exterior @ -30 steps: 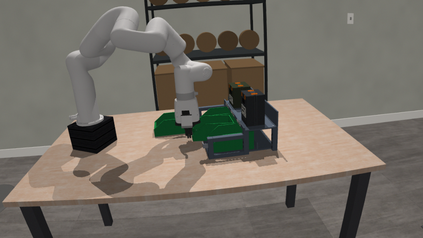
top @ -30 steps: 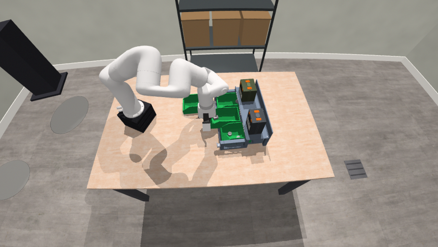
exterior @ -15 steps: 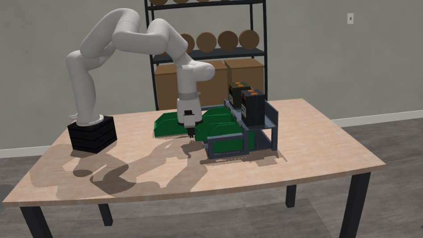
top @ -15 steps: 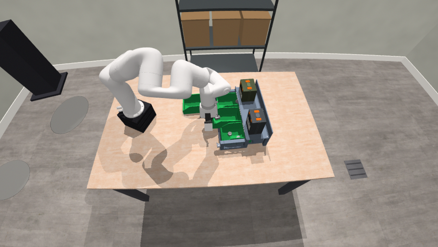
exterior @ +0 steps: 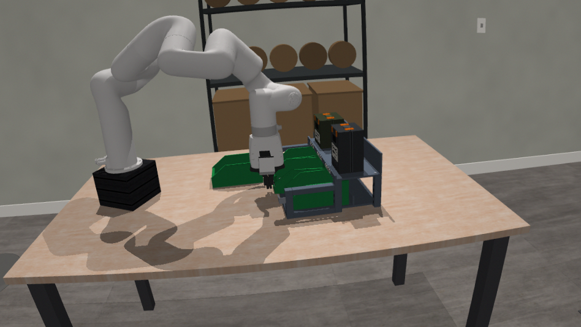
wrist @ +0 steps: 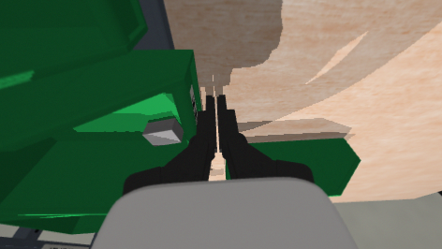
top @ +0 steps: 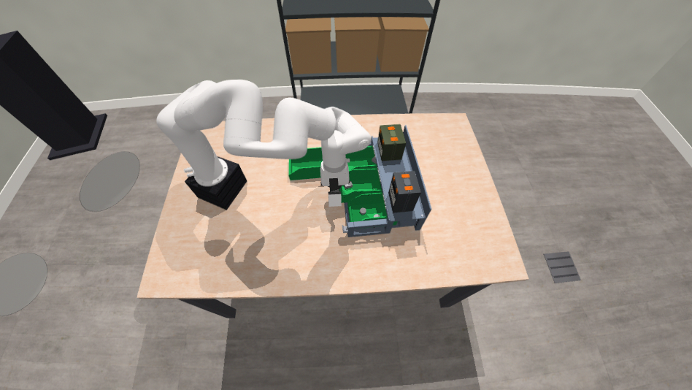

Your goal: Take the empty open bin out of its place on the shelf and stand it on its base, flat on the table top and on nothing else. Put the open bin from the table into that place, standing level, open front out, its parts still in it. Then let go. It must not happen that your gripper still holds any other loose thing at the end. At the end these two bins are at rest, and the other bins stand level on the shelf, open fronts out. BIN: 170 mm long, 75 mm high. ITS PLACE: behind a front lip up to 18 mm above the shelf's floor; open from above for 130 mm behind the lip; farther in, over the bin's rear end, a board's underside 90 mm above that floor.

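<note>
My gripper [exterior: 268, 185] [wrist: 215, 108] is shut and empty, low in front of the middle green bin [top: 365, 179] [wrist: 140, 70]. Its fingers are beside that bin's front end; whether they touch it I cannot tell. The middle bin holds a grey part [top: 347, 185] [wrist: 164, 132] near its front and sticks out farther than the near bin [top: 372, 214] [wrist: 70, 23]; its seat on the lip is hidden. Another green bin [top: 304, 166] [exterior: 233, 174] [wrist: 304, 161] stands on the table, left of the shelf; no parts show in its visible portion.
The blue-grey shelf [top: 368, 225] [exterior: 312, 187] also holds a far green bin [top: 360, 150] and grey parts in the near bin. An olive case [top: 391, 145] [exterior: 323, 133] and a black case [top: 405, 193] [exterior: 347, 150] stand on its upper board, behind the bins' fronts.
</note>
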{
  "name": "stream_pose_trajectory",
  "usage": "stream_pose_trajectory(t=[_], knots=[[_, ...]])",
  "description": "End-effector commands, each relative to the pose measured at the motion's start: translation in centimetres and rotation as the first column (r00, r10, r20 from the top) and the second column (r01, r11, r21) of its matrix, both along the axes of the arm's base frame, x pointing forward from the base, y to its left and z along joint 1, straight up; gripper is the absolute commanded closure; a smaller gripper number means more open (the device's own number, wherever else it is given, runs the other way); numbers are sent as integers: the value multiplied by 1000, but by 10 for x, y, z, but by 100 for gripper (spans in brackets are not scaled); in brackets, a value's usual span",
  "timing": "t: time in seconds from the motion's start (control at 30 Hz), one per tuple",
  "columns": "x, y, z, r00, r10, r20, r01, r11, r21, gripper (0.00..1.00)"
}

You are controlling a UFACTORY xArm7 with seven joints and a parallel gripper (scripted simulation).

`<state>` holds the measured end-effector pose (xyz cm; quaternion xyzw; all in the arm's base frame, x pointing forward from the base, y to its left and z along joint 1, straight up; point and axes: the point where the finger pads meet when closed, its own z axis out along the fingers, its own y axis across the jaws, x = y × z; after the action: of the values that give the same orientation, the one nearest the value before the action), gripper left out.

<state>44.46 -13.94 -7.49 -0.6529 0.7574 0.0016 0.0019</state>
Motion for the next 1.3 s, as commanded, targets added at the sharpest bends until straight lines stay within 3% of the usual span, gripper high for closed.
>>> stream_pose_trajectory(t=[0.0, 0.57, 1.27], knots=[[8, -1, 2, 1000, 0, 2, 0, 1000, -1, 100], [27, -4, 2, 1000, 0, 2, 0, 1000, -1, 100], [34, -5, 2, 1000, 0, 2, 0, 1000, -1, 100]])
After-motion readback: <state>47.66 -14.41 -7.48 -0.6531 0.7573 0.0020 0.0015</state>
